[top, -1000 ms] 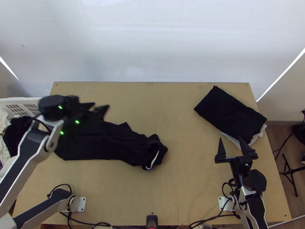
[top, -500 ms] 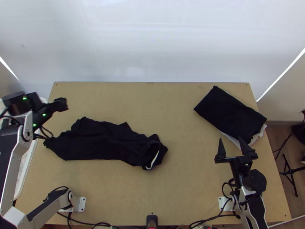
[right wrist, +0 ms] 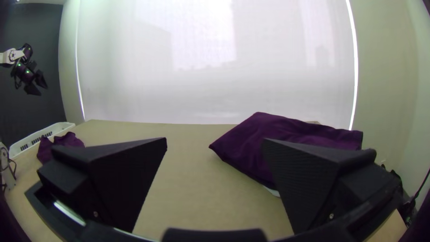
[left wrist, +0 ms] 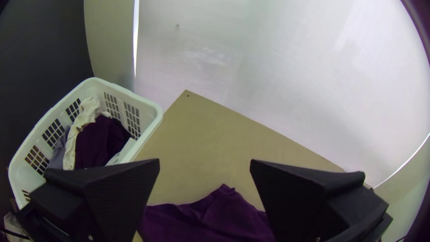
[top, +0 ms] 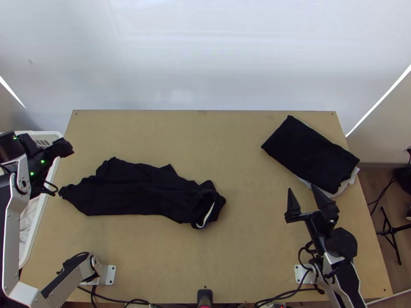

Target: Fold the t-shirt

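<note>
Progress: early, by judgement. T-shirt (top: 138,190): one, dark, laid on the left part of the counter (top: 246,256); no neat fold made in it. Done: placed on the counter, at most. Left: spreading, sleeves and sides turned in, folding to a compact shape, probably then a place on the pile (top: 308,154).

Pile: dark cloth folded flat into a rough rectangle, far right part of the counter, pale cloth (top: 351,186) showing beneath its near edge. Presumably finished work.

Condition of t-shirt: a long, bunched strip, lying crosswise; outline ragged, with peaks along the far edge. Broader toward the basket (left wrist: 150,112); narrower and more rumpled toward the counter's middle, where a loop, perhaps the collar, stands open around a white strip (top: 209,214). Layers overlap; front and back cannot be told apart.

Left gripper (left wrist: 204,162): by the basket, clear of the t-shirt; jaws spread, nothing between them. Right gripper (right wrist: 215,140): near side of the counter, short of the pile; jaws likewise wide apart and unladen.
</note>
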